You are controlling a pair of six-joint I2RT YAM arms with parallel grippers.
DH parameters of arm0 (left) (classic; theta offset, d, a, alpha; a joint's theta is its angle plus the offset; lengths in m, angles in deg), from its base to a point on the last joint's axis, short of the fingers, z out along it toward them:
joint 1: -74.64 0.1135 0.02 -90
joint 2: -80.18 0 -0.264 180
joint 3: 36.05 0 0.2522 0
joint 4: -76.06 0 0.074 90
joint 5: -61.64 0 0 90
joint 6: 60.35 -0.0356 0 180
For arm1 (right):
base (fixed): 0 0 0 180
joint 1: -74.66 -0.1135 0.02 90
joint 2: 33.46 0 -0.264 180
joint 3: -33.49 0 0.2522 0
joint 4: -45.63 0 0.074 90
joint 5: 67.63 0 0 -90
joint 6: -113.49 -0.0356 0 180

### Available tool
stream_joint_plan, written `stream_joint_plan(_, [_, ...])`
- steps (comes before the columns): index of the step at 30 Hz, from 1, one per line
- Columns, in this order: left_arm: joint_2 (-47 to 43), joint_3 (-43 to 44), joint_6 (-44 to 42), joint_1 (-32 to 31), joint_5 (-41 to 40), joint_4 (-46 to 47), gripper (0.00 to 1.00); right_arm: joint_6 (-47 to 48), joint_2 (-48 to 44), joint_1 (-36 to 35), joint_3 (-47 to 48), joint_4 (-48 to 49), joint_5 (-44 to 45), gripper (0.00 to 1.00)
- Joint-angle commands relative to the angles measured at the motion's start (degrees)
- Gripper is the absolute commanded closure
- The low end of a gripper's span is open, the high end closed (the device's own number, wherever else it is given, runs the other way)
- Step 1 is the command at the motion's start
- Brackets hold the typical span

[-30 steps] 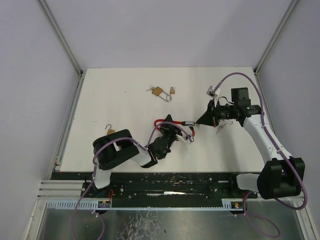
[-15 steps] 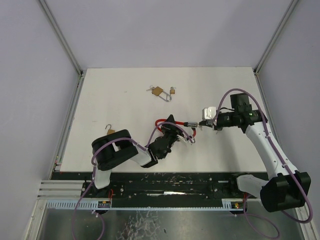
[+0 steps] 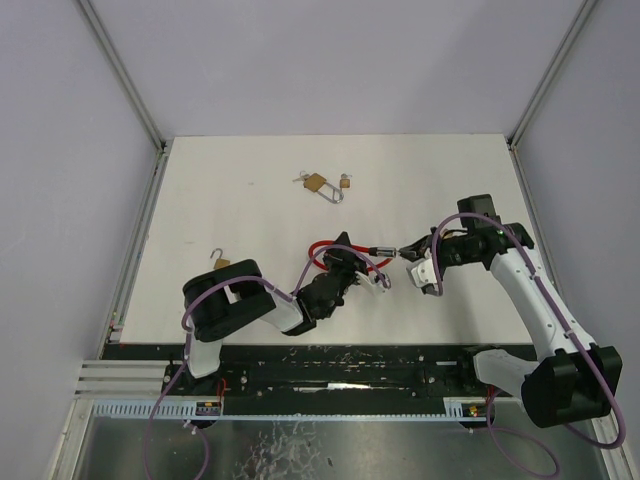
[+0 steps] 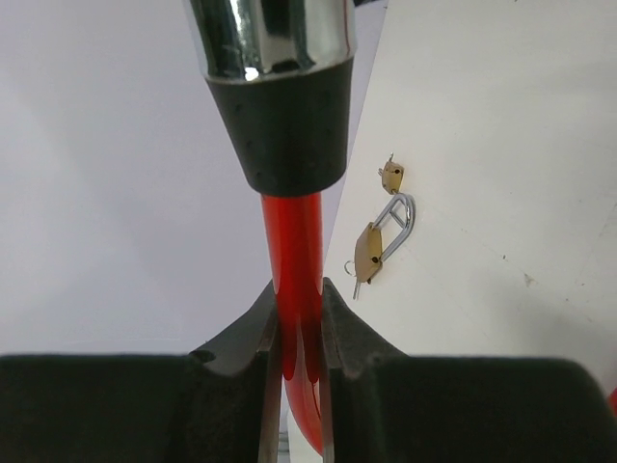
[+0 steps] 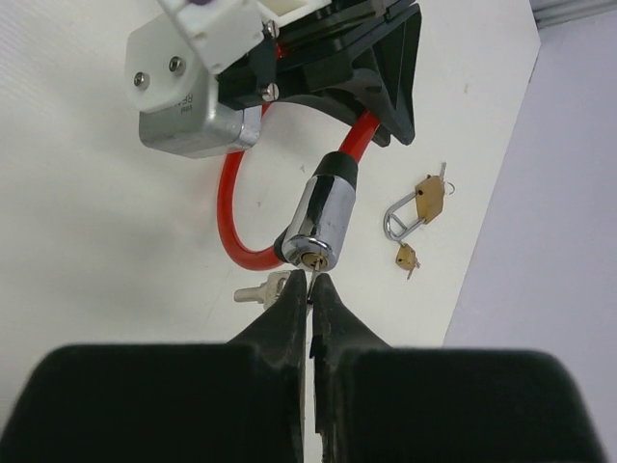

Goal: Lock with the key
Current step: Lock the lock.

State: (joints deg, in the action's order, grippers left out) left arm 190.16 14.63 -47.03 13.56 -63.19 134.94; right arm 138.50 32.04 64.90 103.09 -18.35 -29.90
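The left fingers (image 4: 246, 338) are shut tight on the red cable (image 4: 294, 251) of a cable lock. They pinch it just below the black collar under the lock's shiny metal barrel (image 4: 275, 39). Seen from the top, these fingers (image 3: 345, 262) hold the lock near the middle of the white worktop (image 3: 230, 200), and the red cable (image 3: 320, 245) loops out to their left.

The right fingers (image 5: 284, 318) are closed on the key (image 5: 313, 273). The key is very thin and only a little of it shows. Its tip sits in the keyhole at the end of the shiny barrel (image 5: 323, 217). From the top, the right fingers (image 3: 410, 250) meet the barrel (image 3: 381, 249) from the right side, end to end with it.

A small pale piece (image 5: 260, 287) shows at the right fingertips, just beside the barrel. I cannot tell what it is.

Farther back on the worktop lie a brass padlock (image 3: 318, 184) with a silver hoop and a much smaller brass padlock (image 3: 345, 181), near each other and well apart from the cable lock. One more brass padlock (image 3: 220, 261), with its hoop open, lies just beside the left arm (image 3: 235, 300).
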Motion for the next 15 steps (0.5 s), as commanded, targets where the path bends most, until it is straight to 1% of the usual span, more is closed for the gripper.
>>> stream_joint_plan(1, [-0.19, -0.28, 2.76, 0.92, -2.23, -4.93, 1.00, 26.13, -1.11, -0.35, -0.98, -4.70, 3.92, 1.00])
stream_joint_plan(5, [-0.56, -0.28, 2.98, 0.93, -2.22, -5.50, 1.00, 27.94, -1.11, -0.28, -0.34, -3.78, 6.35, 1.00])
stream_joint_plan(6, [-0.55, -0.29, 3.07, 0.88, -2.21, -5.65, 1.00, 27.10, -1.08, -0.25, 0.25, -4.08, 6.21, 0.97])
stream_joint_plan(7, [-0.64, -0.30, 3.11, 1.02, -2.18, -5.74, 1.00, 25.84, -1.06, -0.24, 0.94, -4.66, 5.50, 0.92])
stream_joint_plan(9, [-0.89, -0.36, 3.28, 1.05, -2.26, -5.96, 1.00, 21.92, -1.02, -0.14, 2.50, -6.46, 3.15, 0.77])
stream_joint_plan(12, [-1.00, -0.28, 3.46, 1.07, -2.15, -6.28, 1.00, 16.38, -1.69, 0.06, 4.24, -9.62, -0.20, 0.60])
stream_joint_plan(15, [-0.92, -0.20, 3.56, 1.06, -2.00, -6.37, 1.00, 10.83, -2.65, 0.62, 5.31, -11.28, -1.32, 0.50])
